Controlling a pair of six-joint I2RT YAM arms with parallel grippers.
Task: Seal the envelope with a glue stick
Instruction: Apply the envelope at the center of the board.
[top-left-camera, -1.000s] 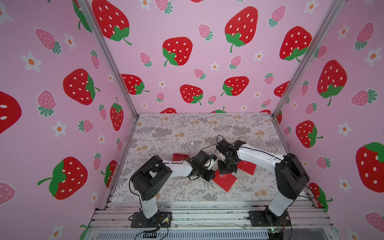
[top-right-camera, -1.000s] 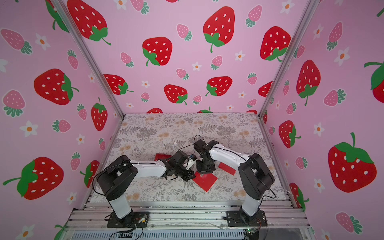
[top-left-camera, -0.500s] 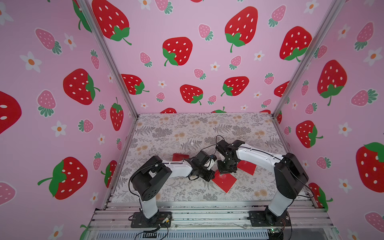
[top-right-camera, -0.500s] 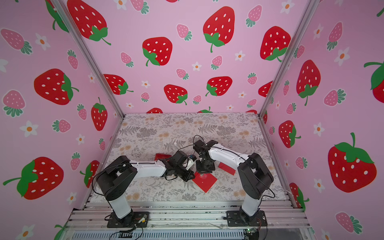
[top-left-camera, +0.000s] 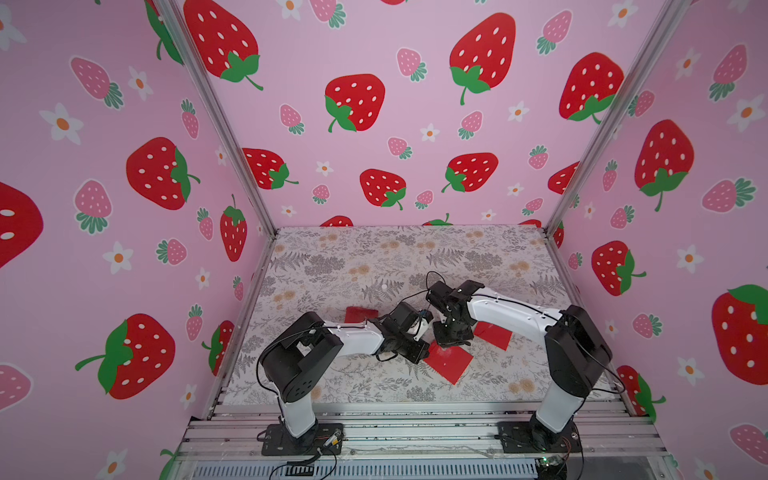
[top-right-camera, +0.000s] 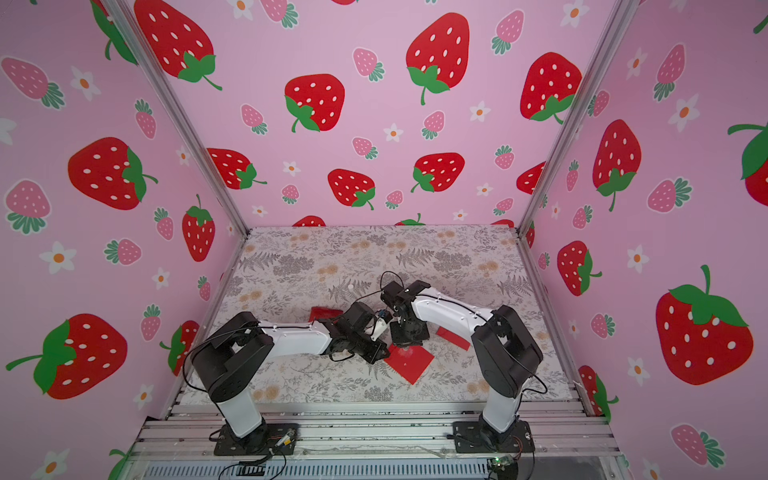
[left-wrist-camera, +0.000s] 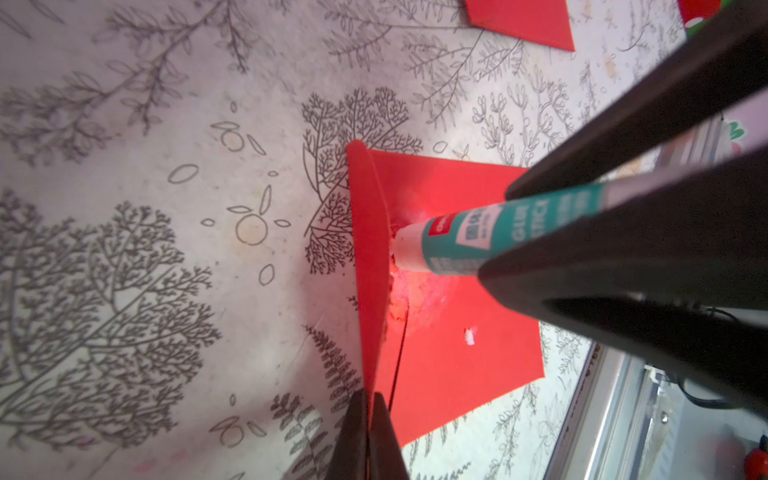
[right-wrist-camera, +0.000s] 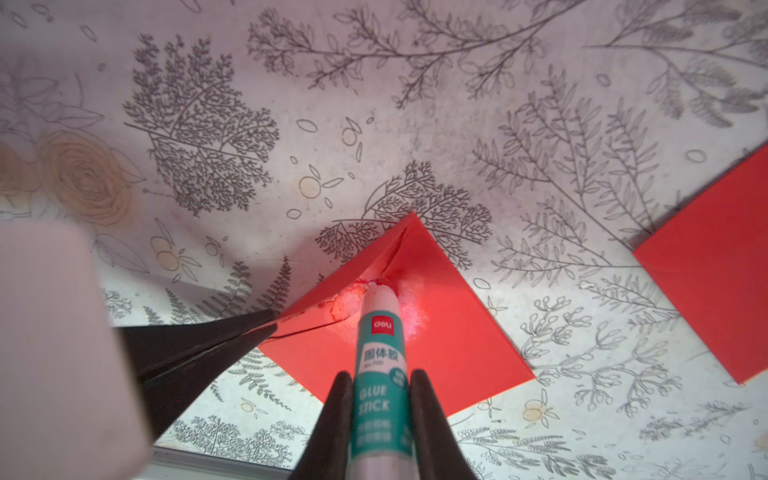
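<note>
Envelope (top-left-camera: 451, 365): lies flat on the table (top-left-camera: 374, 257) near the front edge, between the two arms, with its flap (left-wrist-camera: 368, 257) lifted upright. Left hand (left-wrist-camera: 368, 399): clenched on the flap's edge, holds it up off the body. Right hand (right-wrist-camera: 381, 374): grasps the glue stick (right-wrist-camera: 380, 332) around its teal label, with the uncapped tip pressed on the envelope's body right at the fold under the flap. Glue smear (right-wrist-camera: 349, 305): spreads whitish and lumpy around the tip, with a loose crumb (left-wrist-camera: 469, 336) lying apart on the red paper.

Against a second ago, shows little change: left arm still, right arm shifted slightly left with its hand turned a little, same grips, tip on the same patch. Reads as dwelling on one spot, so probably enough glue there already. Leaves for the task: lift the stick clear, lower the flap, press it down. Risks scuffing or wrinkling the softened paper with more rubbing.
</note>
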